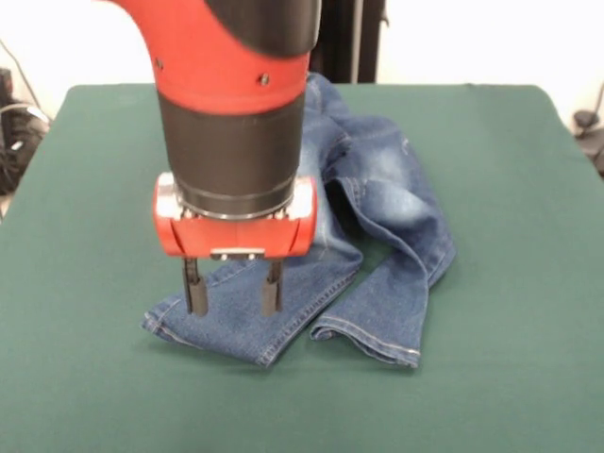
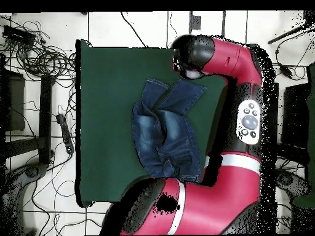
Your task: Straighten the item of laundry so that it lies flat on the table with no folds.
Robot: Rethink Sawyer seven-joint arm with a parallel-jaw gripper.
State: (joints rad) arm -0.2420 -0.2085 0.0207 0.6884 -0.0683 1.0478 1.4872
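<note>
Small blue denim jeans (image 1: 377, 203) are seen rumpled at frame centre on the dark green cloth table (image 1: 528, 311), legs crossed. The red-and-black gripper (image 1: 232, 291) is held spread apart, grasping nothing, over one leg's hem, lower left.

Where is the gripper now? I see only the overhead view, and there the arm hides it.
Observer: In the front view the gripper points straight down over the end of one leg of the jeans, close to the hem.
Operator: Is it open or shut?
Observer: Open. The two fingers stand apart with nothing between them.
Operator: Do the tips touch the cloth?
Observer: No, they are well above the denim and do not press on it.
</note>
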